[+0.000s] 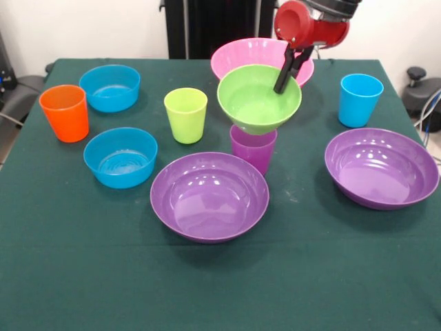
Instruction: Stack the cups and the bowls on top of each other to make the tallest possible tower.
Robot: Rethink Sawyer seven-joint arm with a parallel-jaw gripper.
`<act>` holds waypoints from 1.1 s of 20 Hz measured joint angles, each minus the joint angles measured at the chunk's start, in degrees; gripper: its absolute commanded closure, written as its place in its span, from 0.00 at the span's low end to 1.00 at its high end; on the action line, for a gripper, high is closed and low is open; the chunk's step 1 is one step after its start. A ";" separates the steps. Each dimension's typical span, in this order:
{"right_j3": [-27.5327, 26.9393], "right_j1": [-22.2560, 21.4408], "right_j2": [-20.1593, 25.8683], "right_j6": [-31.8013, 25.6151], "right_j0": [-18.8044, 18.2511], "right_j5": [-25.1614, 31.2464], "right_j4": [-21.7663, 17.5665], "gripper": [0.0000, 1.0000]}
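The green bowl (256,103) hangs in the air above and behind the upright purple cup (252,148) at mid-table. My gripper (281,87) reaches down from the top right, its black fingers (289,65) closed on the bowl's right rim. The pink bowl (251,52) stands just behind. One wide purple bowl (209,196) stands in front of the cup, the other (381,167) at the right. Two blue bowls (109,87) (120,157), the orange cup (63,112) and the lime cup (185,114) stand to the left. The light blue cup (360,100) stands to the right.
Everything stands on a dark green tablecloth (220,283). The robot's black pedestal (207,24) rises behind the table's far edge. Dark equipment and cables sit off both sides of the table.
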 measured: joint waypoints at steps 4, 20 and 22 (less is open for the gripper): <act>0.19 1.01 -1.16 0.00 0.43 -0.52 -0.49 1.00; 0.40 3.04 -2.66 0.00 0.70 -0.71 -0.48 1.00; 0.42 3.38 -2.66 0.00 0.75 -1.11 -0.48 1.00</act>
